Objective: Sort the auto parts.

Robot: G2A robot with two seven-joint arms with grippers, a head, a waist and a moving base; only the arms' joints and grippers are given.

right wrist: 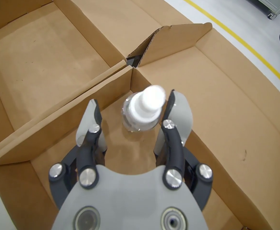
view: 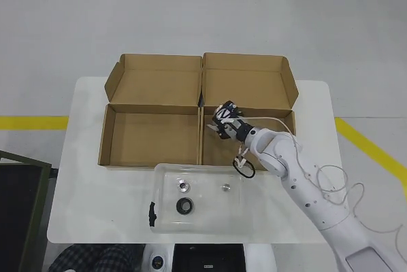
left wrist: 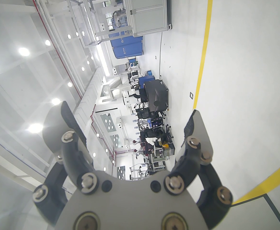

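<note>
**Q:** How does the right end effector (right wrist: 133, 101) stand?

**A:** Its fingers are spread above the right-hand cardboard box (right wrist: 226, 111). A white-capped part (right wrist: 144, 111) sits between them near the box's inner corner, close to one finger and apart from the other. The part rests on the box floor.

**Q:** Which step is in hand?

**A:** By the look of it, one part is being dropped off into its box.

**Q:** What does the next move call for?

**A:** Probably a straight lift that avoids brushing the cap, then a reach to the clear tray (view: 203, 221) on the desk (view: 88, 170). There a black ring (view: 184, 206) and two small metal parts (view: 182, 184) (view: 225, 186) lie unsorted, and each needs a narrow pinch. The left-hand box (right wrist: 46, 56) adjoins the first. The left end effector (left wrist: 130, 125), also spread, points off into the room.
</note>
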